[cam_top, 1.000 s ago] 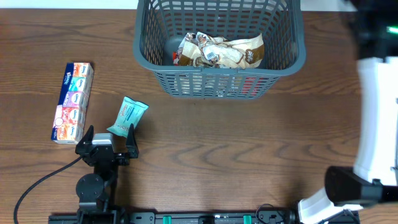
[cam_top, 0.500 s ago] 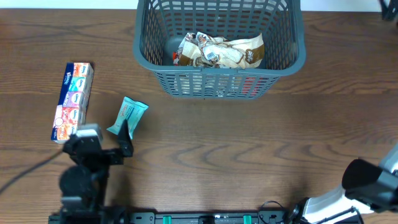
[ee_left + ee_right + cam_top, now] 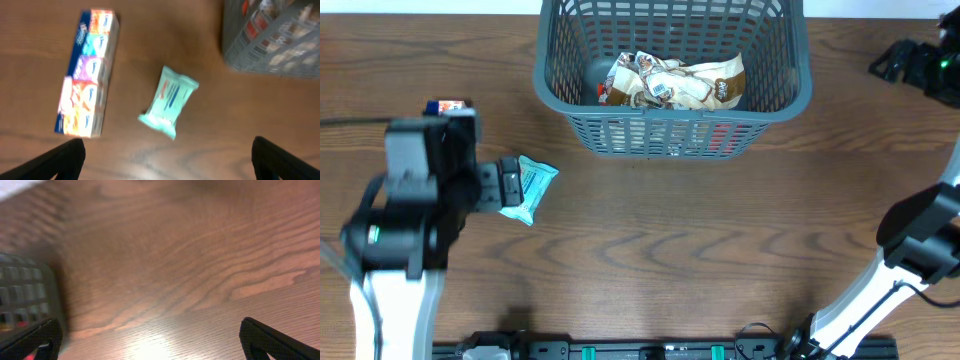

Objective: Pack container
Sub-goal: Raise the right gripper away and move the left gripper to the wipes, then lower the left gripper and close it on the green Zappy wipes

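Note:
The container [image 3: 672, 132], a dark grey lattice basket, stands at the far middle of the table and holds several crumpled snack packs [image 3: 672, 80]. A teal snack pack [image 3: 530, 187] lies flat on the wood, left of and nearer than the basket. My left gripper [image 3: 503, 185] hovers just left of it, open and holding nothing. In the left wrist view the teal pack [image 3: 169, 102] lies ahead of the open left gripper [image 3: 167, 165], with the container [image 3: 272, 42] at top right. My right gripper [image 3: 905, 62] is at the far right, open. In its wrist view the right gripper [image 3: 150, 345] holds nothing.
A long colourful box of small packs [image 3: 87, 97] lies left of the teal pack; overhead my left arm [image 3: 410, 205] covers most of it. The container's wall [image 3: 22, 300] shows blurred at the left of the right wrist view. The right arm's white link [image 3: 880, 290] crosses the near right corner.
My left arm has risen from the front edge and moved away from it, now covering the colourful box beside the teal pack. The right arm has swung to the far right corner.

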You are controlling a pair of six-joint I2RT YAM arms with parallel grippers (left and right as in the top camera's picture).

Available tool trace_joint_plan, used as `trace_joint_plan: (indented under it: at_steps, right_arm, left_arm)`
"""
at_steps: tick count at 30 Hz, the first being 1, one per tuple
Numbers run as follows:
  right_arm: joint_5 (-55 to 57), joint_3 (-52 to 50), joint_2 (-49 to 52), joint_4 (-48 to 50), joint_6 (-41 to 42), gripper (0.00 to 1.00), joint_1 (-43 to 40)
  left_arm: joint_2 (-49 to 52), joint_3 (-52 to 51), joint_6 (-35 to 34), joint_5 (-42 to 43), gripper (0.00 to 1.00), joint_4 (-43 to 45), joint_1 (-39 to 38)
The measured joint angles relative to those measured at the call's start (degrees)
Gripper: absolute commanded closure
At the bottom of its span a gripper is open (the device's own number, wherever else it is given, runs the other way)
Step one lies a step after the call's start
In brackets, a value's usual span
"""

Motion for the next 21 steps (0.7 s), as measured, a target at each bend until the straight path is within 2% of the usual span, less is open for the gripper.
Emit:
trace_joint_plan:
  at_steps: [8, 21]
  right_arm:
    - [2.82, -4.13, 1.38, 1.25, -0.66, 0.01, 1.18]
    - [4.59, -15.28, 1.38, 3.13, -1.01, 0.01, 6.91]
  left_arm:
    - [10.03, 0.42, 0.59, 0.0, 0.01, -4.5, 0.0]
    - [11.69, 0.42, 8.22, 0.02, 0.01, -4.39, 0.02]
